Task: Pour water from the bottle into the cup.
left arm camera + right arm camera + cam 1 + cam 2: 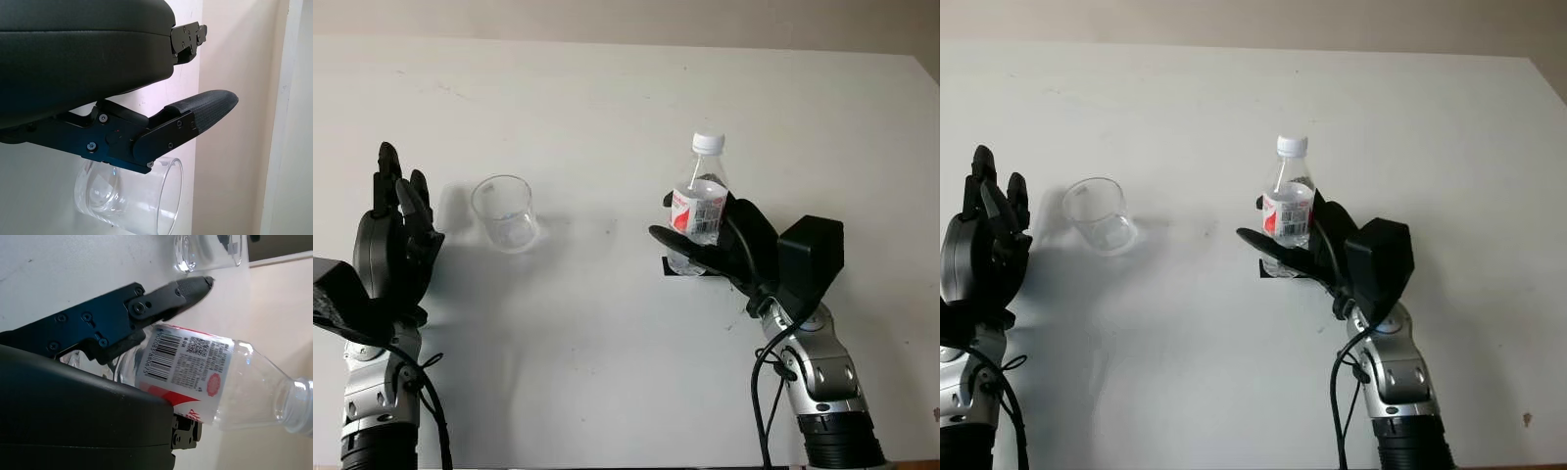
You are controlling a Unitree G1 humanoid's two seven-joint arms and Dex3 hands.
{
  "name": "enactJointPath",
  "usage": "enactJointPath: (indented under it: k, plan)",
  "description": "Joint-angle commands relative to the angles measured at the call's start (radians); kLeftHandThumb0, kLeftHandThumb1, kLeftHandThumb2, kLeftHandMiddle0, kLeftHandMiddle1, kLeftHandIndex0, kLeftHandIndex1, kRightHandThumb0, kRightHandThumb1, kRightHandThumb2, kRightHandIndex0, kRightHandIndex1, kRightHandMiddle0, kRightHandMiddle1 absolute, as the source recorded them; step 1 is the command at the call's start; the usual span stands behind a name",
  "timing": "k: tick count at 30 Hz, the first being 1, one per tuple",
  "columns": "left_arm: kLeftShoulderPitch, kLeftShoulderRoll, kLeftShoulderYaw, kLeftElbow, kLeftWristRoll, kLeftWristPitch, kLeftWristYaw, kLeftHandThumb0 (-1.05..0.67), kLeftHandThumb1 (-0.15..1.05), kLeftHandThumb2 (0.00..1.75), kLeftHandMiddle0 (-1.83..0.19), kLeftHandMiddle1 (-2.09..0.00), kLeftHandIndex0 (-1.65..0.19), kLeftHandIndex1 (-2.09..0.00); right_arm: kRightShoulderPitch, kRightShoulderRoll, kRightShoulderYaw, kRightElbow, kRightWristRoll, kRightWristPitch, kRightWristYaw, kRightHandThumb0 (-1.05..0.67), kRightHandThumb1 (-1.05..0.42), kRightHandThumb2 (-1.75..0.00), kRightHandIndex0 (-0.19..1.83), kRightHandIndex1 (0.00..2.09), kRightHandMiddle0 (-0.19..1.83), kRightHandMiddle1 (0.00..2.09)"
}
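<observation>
Two hands | right hand grasping capped bottle upright | left hand released beside cup

White table, clear cup upright at its left, small black holder near the middle

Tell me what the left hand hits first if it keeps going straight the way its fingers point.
Probably nothing. The left hand is open and points away from the robot, with bare table ahead. The cup stands off to its side, though depth is hard to judge.
</observation>
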Motion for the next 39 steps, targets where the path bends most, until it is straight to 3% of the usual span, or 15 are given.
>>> enactJointPath:
  k: [1,6,15,17,19,21,22,23,26,39]
  plan:
    - [0.002,0.008,0.009,-0.003,-0.007,-0.001,-0.003,-0.65,1.05,0.86,0.12,-0.05,0.19,-0.03,0.019,0.005,-0.007,0.034,0.016,-0.067,0.024,-0.67,-1.05,-0.09,-0.15,2.09,-0.04,2.09]
    - [0.003,0.009,0.006,-0.009,-0.002,0.005,0.004,-0.67,1.05,0.86,0.12,-0.05,0.19,-0.03,0.025,0.004,-0.011,0.066,0.038,-0.166,0.069,-0.69,-1.03,-0.06,-0.19,2.09,-0.06,2.09]
    - [0.001,0.010,0.007,-0.005,-0.004,0.004,0.000,-0.67,1.05,0.86,0.12,-0.05,0.19,-0.02,0.029,-0.013,-0.004,0.092,0.006,-0.287,0.097,-0.70,-1.04,-0.05,-0.19,1.63,-0.16,2.09]
    - [0.001,0.009,0.007,-0.003,-0.004,-0.001,-0.002,-0.66,1.05,0.86,0.12,-0.05,0.19,-0.02,0.028,-0.017,-0.004,0.096,0.002,-0.292,0.099,-0.71,-1.02,-0.05,-0.19,1.47,-0.19,1.87]
    - [0.000,0.008,0.008,0.001,-0.003,-0.005,-0.001,-0.66,1.05,0.87,0.12,-0.05,0.19,-0.02,0.027,-0.022,-0.002,0.096,-0.008,-0.290,0.098,-0.74,-0.99,-0.05,-0.12,0.90,-0.14,1.14]
    - [-0.001,0.009,0.009,0.005,-0.005,-0.008,-0.006,-0.66,1.05,0.86,0.12,-0.06,0.19,-0.02,0.022,-0.036,0.004,0.092,-0.019,-0.283,0.107,-0.77,-0.98,-0.05,-0.05,0.43,-0.10,0.64]
    - [-0.001,0.009,0.009,0.006,-0.006,-0.009,-0.007,-0.66,1.05,0.87,0.12,-0.05,0.19,-0.02,0.020,-0.043,0.006,0.090,-0.024,-0.277,0.114,-0.82,-0.96,-0.05,-0.13,0.18,-0.15,0.34]
    - [-0.001,0.010,0.009,0.006,-0.006,-0.010,-0.009,-0.66,1.05,0.87,0.12,-0.05,0.19,-0.02,0.019,-0.048,0.008,0.088,-0.026,-0.273,0.118,-0.84,-0.95,-0.05,-0.16,0.09,-0.17,0.18]
    - [-0.001,0.009,0.008,0.002,-0.007,-0.003,-0.005,-0.66,1.05,0.86,0.12,-0.05,0.19,-0.02,0.014,-0.063,0.011,0.085,-0.043,-0.264,0.118,-0.91,-0.94,-0.05,-0.19,0.01,-0.19,0.02]
    - [-0.002,0.009,0.009,0.005,-0.008,-0.007,-0.004,-0.64,1.05,0.88,0.11,-0.06,0.19,-0.02,-0.028,-0.052,-0.014,0.145,-0.052,-0.235,0.049,-0.99,-0.95,-0.06,-0.19,0.00,-0.19,0.00]
